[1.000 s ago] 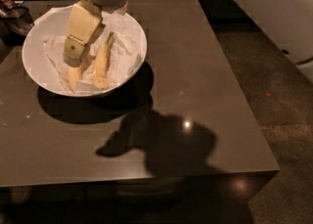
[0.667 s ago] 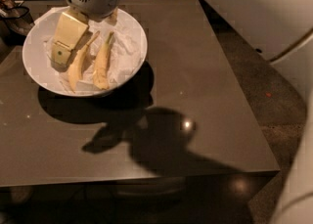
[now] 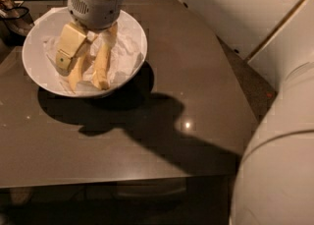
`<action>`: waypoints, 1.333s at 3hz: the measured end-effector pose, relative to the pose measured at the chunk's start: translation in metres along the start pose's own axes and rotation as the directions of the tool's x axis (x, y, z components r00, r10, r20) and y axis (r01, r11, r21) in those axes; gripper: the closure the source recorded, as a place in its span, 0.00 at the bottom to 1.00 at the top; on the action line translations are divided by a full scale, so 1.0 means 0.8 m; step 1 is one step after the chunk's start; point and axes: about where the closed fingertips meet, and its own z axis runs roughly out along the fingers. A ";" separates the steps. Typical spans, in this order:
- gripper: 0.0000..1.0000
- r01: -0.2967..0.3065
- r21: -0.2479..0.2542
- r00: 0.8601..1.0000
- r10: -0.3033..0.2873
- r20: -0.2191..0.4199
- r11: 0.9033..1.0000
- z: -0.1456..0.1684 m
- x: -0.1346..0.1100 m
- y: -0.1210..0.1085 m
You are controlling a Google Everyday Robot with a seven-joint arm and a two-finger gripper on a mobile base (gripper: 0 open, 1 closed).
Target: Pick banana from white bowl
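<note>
Camera view: jaws beside banana (image 3: 101,64) lying near-to-far

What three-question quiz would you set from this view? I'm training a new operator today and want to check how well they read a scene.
1. True or false: the pincer is still above the white bowl, right beside the banana.
2. Multiple choice: where on the table does the white bowl sit in this view? A) lower right corner B) upper left part C) dead centre
3. Fill the blank: the white bowl is lined with crumpled white ____.

Key: 1 true; 2 B; 3 paper.
</note>
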 end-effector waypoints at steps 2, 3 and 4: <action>0.37 -0.147 -0.041 0.989 0.148 -0.001 0.988 0.016 0.013 -0.039; 0.35 -0.173 -0.050 0.985 0.172 -0.023 0.984 0.026 0.004 -0.049; 0.35 -0.210 -0.020 0.976 0.209 -0.058 0.977 0.034 -0.010 -0.055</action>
